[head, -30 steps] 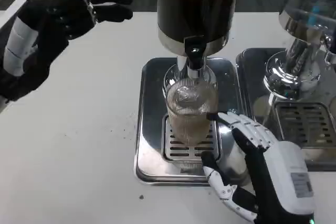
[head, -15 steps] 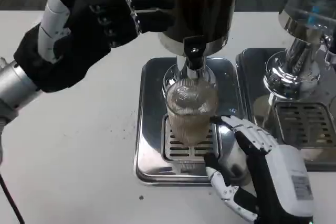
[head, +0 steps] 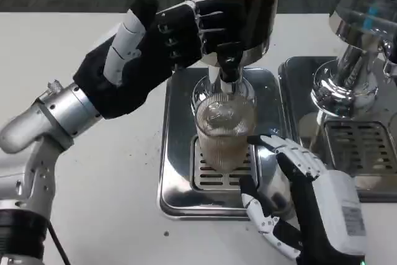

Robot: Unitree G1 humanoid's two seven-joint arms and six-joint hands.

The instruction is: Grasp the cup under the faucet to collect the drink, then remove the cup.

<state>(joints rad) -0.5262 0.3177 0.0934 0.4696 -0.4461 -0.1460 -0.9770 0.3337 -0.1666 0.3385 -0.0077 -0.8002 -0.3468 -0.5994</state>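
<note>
White surface (head: 111,172) carries the whole setup, with a few dark specks on it near the tray.

Drink dispenser (head: 239,4) at top centre: dark cylindrical body with a chrome band at the base. A 2nd chrome dispenser (head: 360,35) stands at the right edge on its own drip tray (head: 356,147).

Left arm comes in from the lower left, silver forearm angled up. Left hand (head: 158,51) is raised at the dispenser base, black palm side toward the camera, fingers stretched right onto the area of the faucet (head: 229,66). Whether they actually press the tap or just sit against the chrome band is not clear from this angle; it holds nothing that I can see.

Steel drip tray (head: 180,153) sits under the main dispenser, with a slotted grate in the middle.

Right hand (head: 291,197) is at the tray's lower right, white back up, fingers spread and reaching toward the cup; the fingertips are just beside the glass, not wrapped around it. Released, grasping nothing.

Ribbed glass cup (head: 224,131) stands upright on the grate directly under the faucet, holding brownish drink and what looks like ice.
</note>
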